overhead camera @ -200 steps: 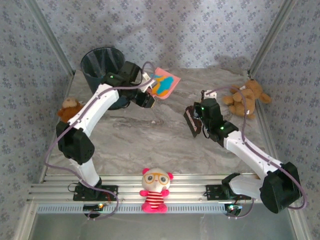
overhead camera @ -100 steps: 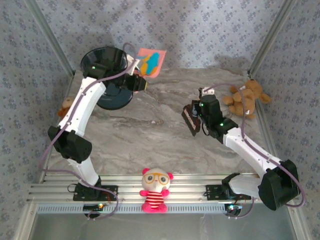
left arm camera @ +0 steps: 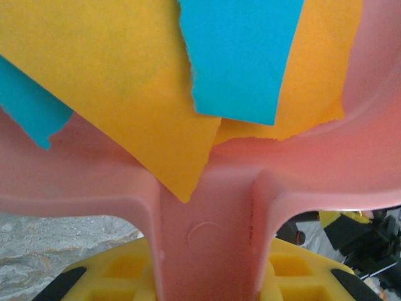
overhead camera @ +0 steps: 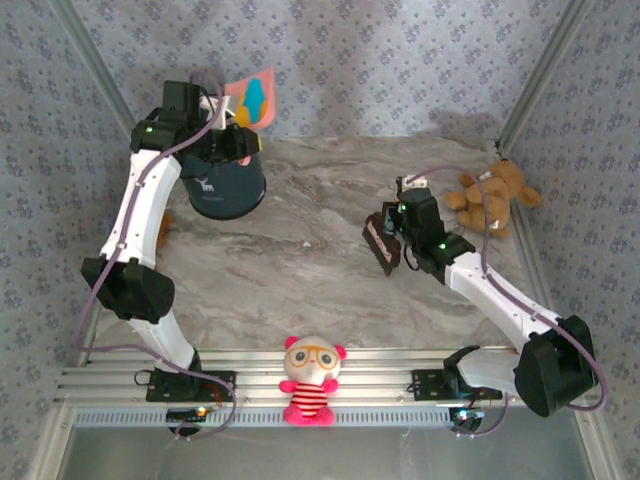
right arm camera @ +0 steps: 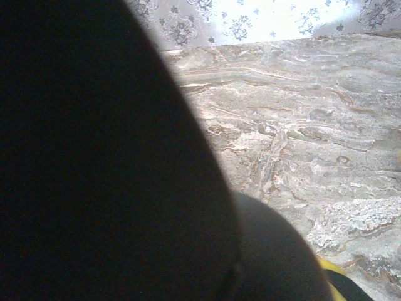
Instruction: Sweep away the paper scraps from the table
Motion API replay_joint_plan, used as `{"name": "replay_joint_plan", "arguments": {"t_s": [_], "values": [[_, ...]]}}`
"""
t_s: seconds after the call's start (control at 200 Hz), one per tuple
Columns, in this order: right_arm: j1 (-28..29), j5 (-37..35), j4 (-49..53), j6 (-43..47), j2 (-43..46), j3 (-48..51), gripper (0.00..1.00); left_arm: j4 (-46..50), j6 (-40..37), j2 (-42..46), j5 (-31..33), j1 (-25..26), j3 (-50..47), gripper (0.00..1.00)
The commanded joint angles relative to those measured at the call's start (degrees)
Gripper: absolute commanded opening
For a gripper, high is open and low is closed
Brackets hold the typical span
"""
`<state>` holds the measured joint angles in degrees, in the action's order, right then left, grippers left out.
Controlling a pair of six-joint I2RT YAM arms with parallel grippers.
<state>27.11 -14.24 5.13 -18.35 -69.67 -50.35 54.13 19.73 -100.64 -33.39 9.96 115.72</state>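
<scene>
My left gripper is shut on the handle of a pink dustpan, raised high at the back left, just above a dark bin. In the left wrist view the handle runs between my yellow fingers, and orange and teal paper scraps lie in the pan; the scraps show in the top view too. My right gripper is shut on a dark brush, held over the marbled table right of centre. The brush blocks much of the right wrist view.
A brown teddy bear lies at the back right of the table. A smaller brown toy sits behind my left arm. A doll in pink stripes stands on the aluminium rail at the near edge. Patterned walls close in three sides.
My left arm has lifted the dustpan and swung it left, from beside the bin to above it. My right arm with the brush has barely shifted.
</scene>
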Motion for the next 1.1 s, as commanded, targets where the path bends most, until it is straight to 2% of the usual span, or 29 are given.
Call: {"name": "replay_joint_plan", "arguments": {"t_s": [0.0,0.465,0.775,1.094], "values": [[-0.4,0.6,-0.2,0.7,-0.1,-2.6,0.00,-2.8,4.9,0.8,-3.0,-1.4,2.1,0.00],[-0.6,1.0,0.3,0.4,-0.2,-3.1,0.00,-10.3,18.4,-1.7,-10.9,-7.7,1.2,0.00],[-0.6,1.1,0.5,0.3,-0.3,-3.4,0.00,-19.0,27.8,-2.7,-16.3,-9.7,-2.1,0.00],[-0.7,1.3,1.0,0.2,-0.5,-3.7,0.00,-28.1,37.1,-3.0,-18.9,-10.8,-6.8,0.00]]}}
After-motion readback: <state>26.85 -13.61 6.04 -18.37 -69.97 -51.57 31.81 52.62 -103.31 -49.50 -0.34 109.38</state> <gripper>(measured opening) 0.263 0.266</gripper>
